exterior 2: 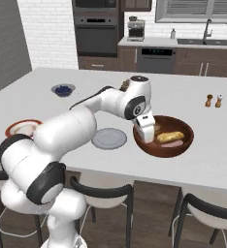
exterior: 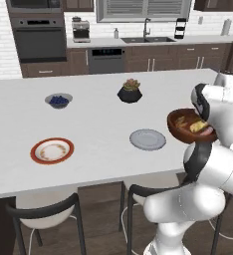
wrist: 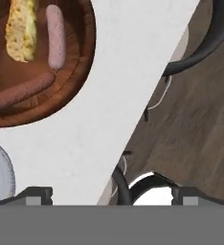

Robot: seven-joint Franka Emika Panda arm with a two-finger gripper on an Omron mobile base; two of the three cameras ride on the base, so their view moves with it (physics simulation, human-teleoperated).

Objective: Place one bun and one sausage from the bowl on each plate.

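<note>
We see the two-finger gripper (wrist: 106,194) spread wide and empty over the counter edge, beside the large dark reddish-brown bowl (exterior 2: 149,143) holding buns and sausages. Both round plates, plain light grey (exterior: 147,139) and red-orange-rimmed (exterior: 52,150), look bare. Risk as we judge it: fingers clip the bowl rim, or a rounded sausage (wrist: 55,37) slips out.

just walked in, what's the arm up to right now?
The gripper is open and holds nothing, hanging over the counter's near edge beside the bowl. Buns and sausages lie in the bowl. The grey plate and the red-rimmed plate on the counter carry no bun or sausage yet, so no serving is done.
</note>
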